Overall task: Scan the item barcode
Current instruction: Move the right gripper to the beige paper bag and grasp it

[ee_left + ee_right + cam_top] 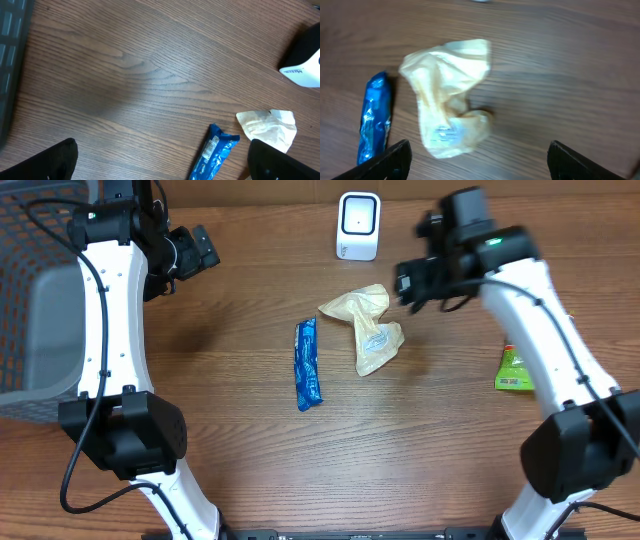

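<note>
The cream crumpled packet (368,328) is lying flat near the middle of the desk, loose, with nothing gripping it. The white scanner (358,225) is standing at the far edge, well apart from the packet. The right gripper (410,280) is hovering just off the packet's far right side, and in the right wrist view its 2 fingers (390,159) are standing wide apart with nothing between them, the packet lying on the wood below. A blue wrapped bar (308,364) is lying lengthwise just left of the packet, not touching it. The left gripper (197,248) is hanging toward the far left corner, its fingers (52,161) also spread wide over bare wood. A grey basket (30,290) is sitting at the left edge. A green packet (516,370) is lying near the right edge, beside the right arm.
</note>
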